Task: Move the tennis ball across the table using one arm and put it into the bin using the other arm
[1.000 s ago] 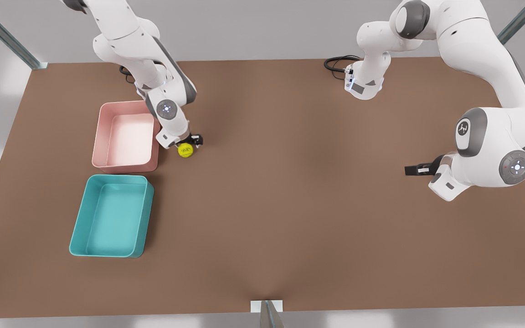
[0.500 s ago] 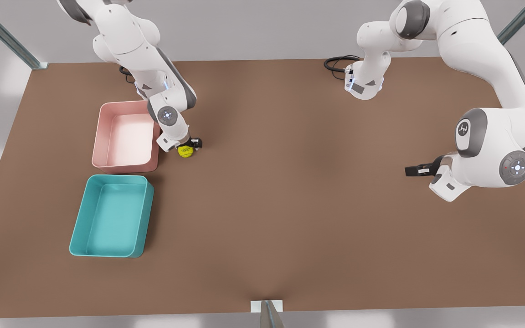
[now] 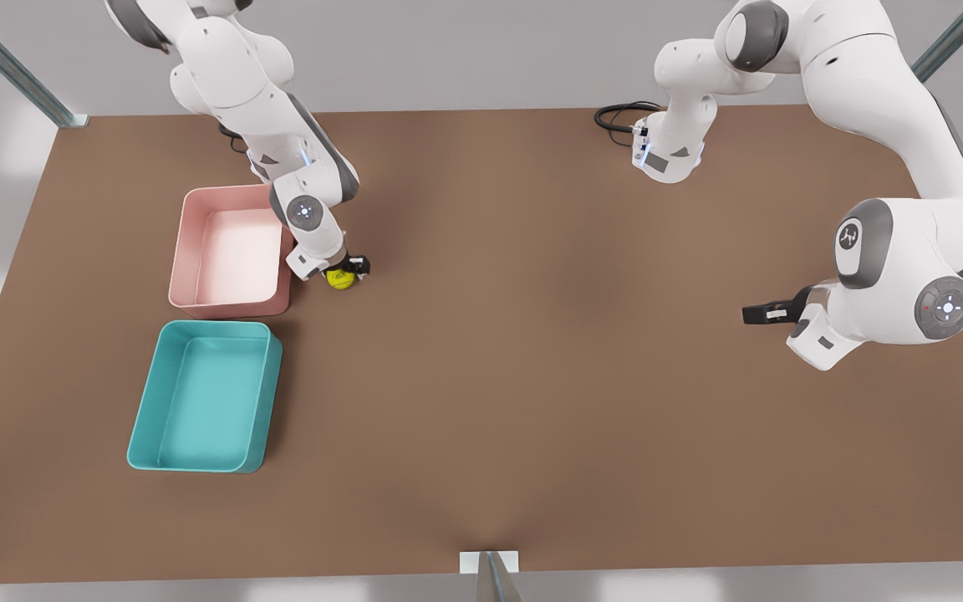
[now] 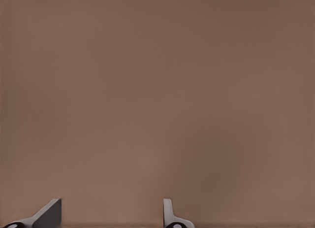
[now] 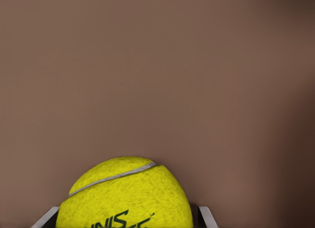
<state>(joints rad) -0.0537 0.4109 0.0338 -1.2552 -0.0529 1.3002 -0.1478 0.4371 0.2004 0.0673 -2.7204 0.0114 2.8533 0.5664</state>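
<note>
Beside the pink tub [image 3: 231, 251], on the front view's left, the right gripper [image 3: 348, 272] straddles the tennis ball [image 3: 339, 278], jaws close to its sides; whether clamped I cannot tell. Squeeze centrally before lifting toward the bin [image 3: 201, 397]. Far right, the left gripper [image 3: 753, 313] waits, jaws parted, empty.

One tennis ball [image 3: 339, 279], two tubs, two arms.

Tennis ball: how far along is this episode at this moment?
Done: the tennis ball already lies beside the pink tub, near the bin. In hand: the right gripper brackets it. Left: closing, lifting and dropping it into the bin. The left gripper waits open, far off.
</note>
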